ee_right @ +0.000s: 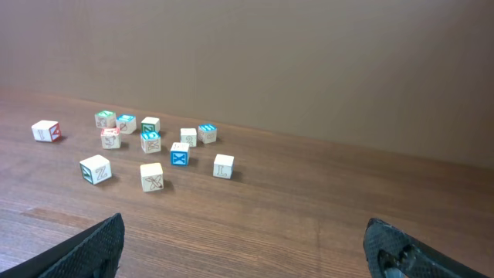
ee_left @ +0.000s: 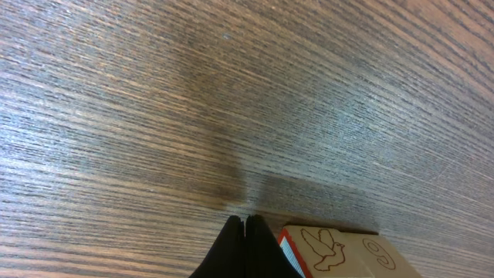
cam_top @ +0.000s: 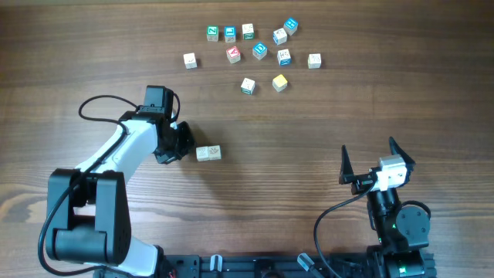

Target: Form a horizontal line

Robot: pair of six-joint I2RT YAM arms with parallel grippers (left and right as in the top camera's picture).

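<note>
**Left gripper shut at a two-cube row; right gripper waiting wide**

Left gripper (cam_top: 185, 145) is sitting fully closed and holding nothing. Its fingertips (ee_left: 243, 245) are pressing together into a wedge, low over the table (cam_top: 309, 201). The arm is reaching out from its base, with the tips pointing right.

The row (cam_top: 208, 153) is lying just right of those tips. Overhead isn't showing whether they're touching it or just beside it. Only two cubes are making it up so far, touching each other, so I'm reading the line as barely started. In the left wrist view the near cube (ee_left: 324, 249) is showing a bird drawing and a red edge, right beside the tips.

Handling, my read:
- The cubes are looking like small wooden blocks: light, stiff, not fragile, likely sliding easily on smooth woodgrain.
- For carrying, I'm suggesting a pinch across two opposite flat faces.
- For aligning, I'm suggesting a closed-tip push at face centre, since an off-centre push is risking a spin.

Loose cubes (cam_top: 258, 50) are lying scattered well ahead of both grippers, ahead-right of the left one and ahead-left of the right one.

Right gripper (cam_top: 367, 147) is standing with jaws spread wide and empty, hanging close to its base. The row is lying well apart to its left.
</note>
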